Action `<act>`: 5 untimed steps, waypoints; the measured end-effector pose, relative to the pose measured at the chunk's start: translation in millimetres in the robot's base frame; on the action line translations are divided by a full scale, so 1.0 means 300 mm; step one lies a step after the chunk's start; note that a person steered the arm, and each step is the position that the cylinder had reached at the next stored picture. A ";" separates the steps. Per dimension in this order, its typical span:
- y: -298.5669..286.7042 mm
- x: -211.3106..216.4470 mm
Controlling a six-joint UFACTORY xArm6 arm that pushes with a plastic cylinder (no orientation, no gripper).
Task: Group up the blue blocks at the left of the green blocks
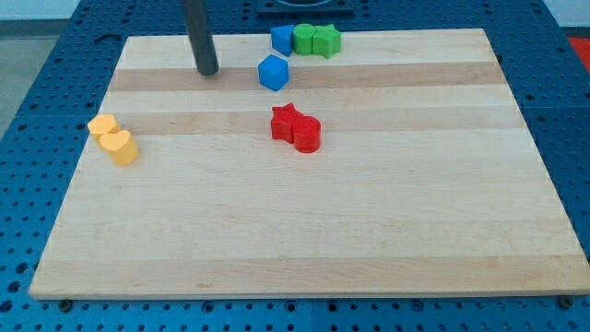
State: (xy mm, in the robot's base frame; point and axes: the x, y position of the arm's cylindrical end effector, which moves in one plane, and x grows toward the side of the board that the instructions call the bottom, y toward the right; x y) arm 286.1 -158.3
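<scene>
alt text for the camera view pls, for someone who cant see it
My tip rests on a wooden board, left of a blue cube; another blue block touches two green blocks at the view's top. Two red blocks sit mid-board, two yellow blocks at left.
</scene>
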 end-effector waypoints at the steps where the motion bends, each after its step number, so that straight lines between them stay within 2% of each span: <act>1: 0.068 0.097; 3: 0.557 0.057; 4: 0.660 0.052; 5: 0.576 0.083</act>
State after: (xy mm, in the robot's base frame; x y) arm 311.1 14.6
